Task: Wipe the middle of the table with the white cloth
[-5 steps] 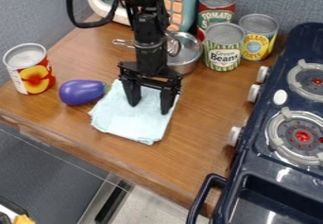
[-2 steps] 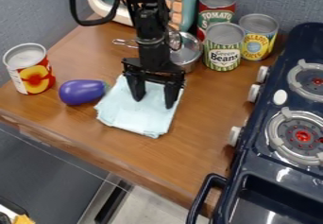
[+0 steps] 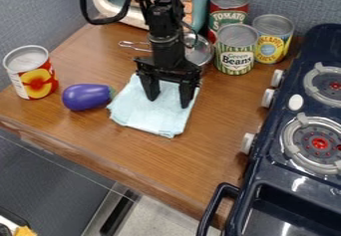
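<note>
Brown wood of the table (image 3: 133,145) shows on the near side of the gripper (image 3: 169,104), and we now see a wider bare strip there than a second ago, because the white cloth (image 3: 143,113) has slid away from the front edge and a little to the view's right. It lies spread flat under the gripper, its largest part reaching out towards us and to the left of the fingertips. The gripper has travelled with it by about the same amount, its two fingers parted and their tips down on the fabric; we take it to be released, pressing the cloth and dragging it along, with no fold pinched between the fingers. For the task, we read this as a wiping stroke under way over the middle, heading for the far side. Just left of the cloth and the gripper sits the purple eggplant (image 3: 86,96), in its old place, so the stroke has not disturbed it; a return pass swung that way could nudge it. Beyond the gripper stands the metal pot (image 3: 198,55), now nearer to the arm, and past it the striped can (image 3: 236,58). We would judge it wise to reverse before the gripper bumps the pot.
</note>
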Robot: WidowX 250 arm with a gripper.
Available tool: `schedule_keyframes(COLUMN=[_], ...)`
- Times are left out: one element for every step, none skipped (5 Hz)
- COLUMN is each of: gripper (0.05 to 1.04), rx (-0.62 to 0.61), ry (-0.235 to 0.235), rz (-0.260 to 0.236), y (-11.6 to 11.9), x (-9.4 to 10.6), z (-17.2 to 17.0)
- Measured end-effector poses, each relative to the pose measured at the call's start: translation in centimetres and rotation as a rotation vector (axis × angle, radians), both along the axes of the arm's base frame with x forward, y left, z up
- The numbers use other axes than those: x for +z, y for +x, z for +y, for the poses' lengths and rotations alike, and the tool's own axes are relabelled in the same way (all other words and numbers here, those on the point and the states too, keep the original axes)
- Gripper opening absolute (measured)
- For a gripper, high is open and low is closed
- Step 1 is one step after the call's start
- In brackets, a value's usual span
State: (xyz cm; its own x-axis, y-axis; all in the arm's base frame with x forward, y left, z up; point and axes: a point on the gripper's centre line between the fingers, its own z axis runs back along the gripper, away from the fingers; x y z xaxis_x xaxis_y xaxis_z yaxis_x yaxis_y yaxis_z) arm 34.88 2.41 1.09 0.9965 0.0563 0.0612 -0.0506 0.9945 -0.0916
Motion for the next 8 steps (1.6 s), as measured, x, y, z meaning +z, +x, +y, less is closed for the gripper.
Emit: schedule_keyframes(gripper=[0.999, 0.999, 0.999, 0.999, 0.999, 0.999, 1.0, 1.001], rx=[0.016, 0.046, 0.063, 0.072, 0.074, 0.07, 0.054, 0.038], ry=[0.022, 0.054, 0.044, 0.027, 0.023, 0.012, 0.016, 0.037], rz=[0.0, 0.035, 0.033, 0.033, 0.028, 0.022, 0.02, -0.001], y=[-1.2, -4.5, -5.2, -5.2, -5.2, -5.0, -3.5, -1.9], x=[-0.4, -0.7, -0.9, -0.9, -0.9, -0.6, 0.2, 0.2], z=[-0.4, -0.5, -0.6, -0.3, -0.3, -0.3, -0.2, -0.7])
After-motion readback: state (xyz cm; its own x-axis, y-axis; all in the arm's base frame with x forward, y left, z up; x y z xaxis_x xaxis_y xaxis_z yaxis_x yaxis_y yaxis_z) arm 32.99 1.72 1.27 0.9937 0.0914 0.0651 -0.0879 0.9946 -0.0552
